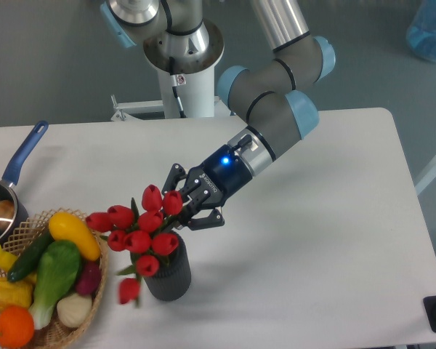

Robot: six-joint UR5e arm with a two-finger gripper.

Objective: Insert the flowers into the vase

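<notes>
The single fixed camera shows the task nearly done, by the look of it: the flowers stand with their stems down inside the vase, which sits upright on the white table just right of the basket. The red buds spread above and left of the vase mouth; one low bud hangs outside the rim and is blurred. What seems left is letting go and pulling the arm clear.

The gripper sits right against the upper buds; its jaws look only a little open, but the buds hide the tips, so whether they pinch a stem cannot be told.

The wicker basket holds vegetables (yellow, green, orange ones). The blue-handled saucepan at the left edge holds something pale.
</notes>
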